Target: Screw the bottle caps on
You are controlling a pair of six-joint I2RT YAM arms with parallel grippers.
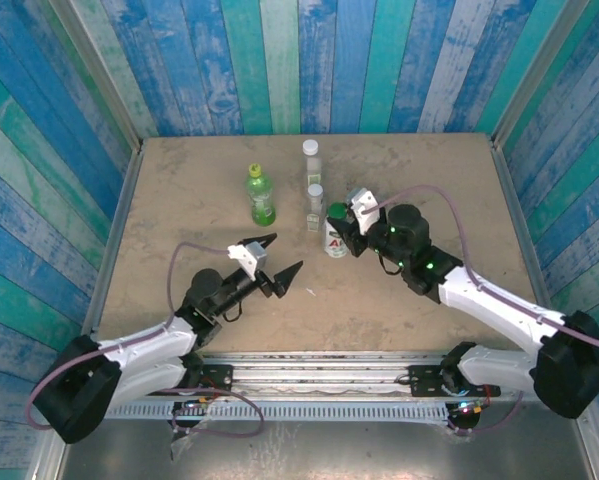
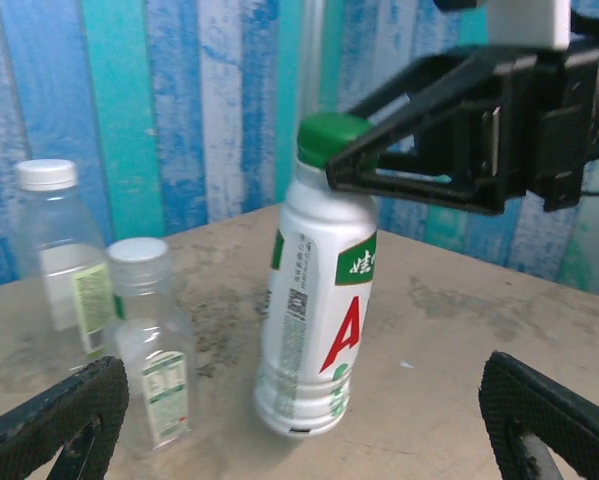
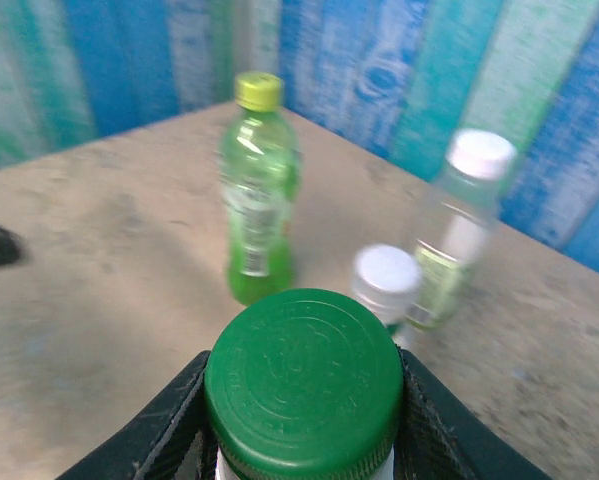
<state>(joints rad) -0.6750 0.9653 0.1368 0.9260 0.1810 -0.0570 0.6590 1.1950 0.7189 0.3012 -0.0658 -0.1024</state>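
The white bottle with the green-and-red label stands mid-table and leans slightly in the left wrist view. Its dark green cap sits on its neck, and my right gripper is shut on that cap from both sides. My left gripper is open, a little to the left of this bottle and apart from it, with nothing between its fingers. The green translucent bottle wears a yellow-green cap. Two clear bottles stand capped in white.
Blue and green plank walls close in the table on three sides. The three other bottles stand in a loose row behind the white one. Bare table lies to the front and at both sides.
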